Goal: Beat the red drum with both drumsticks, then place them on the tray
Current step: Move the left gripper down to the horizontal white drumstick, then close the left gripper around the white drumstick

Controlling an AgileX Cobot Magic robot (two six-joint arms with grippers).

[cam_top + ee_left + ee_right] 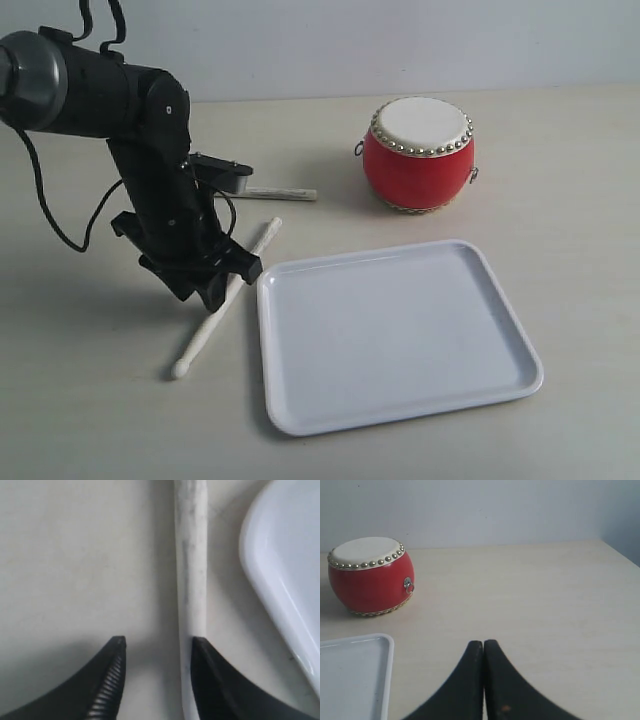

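Note:
One pale drumstick (228, 297) lies slantwise on the table just left of the white tray (400, 335). My left gripper (220, 283) stands open over it. In the left wrist view the drumstick (191, 560) runs between the fingers, against one of them, with a gap to the other. A second drumstick (283, 194) lies behind the left arm, partly hidden by it. The red drum (418, 152) stands upright behind the tray. My right gripper (484, 643) is shut on nothing, well above the table, with the red drum (369, 576) ahead of it. It is out of the exterior view.
The tray's rounded corner (280, 565) lies close beside the stick and the left gripper. Another tray corner (355, 672) shows near the right gripper. The left arm (150, 140) leans over the table's left side. A pale wall stands behind the table.

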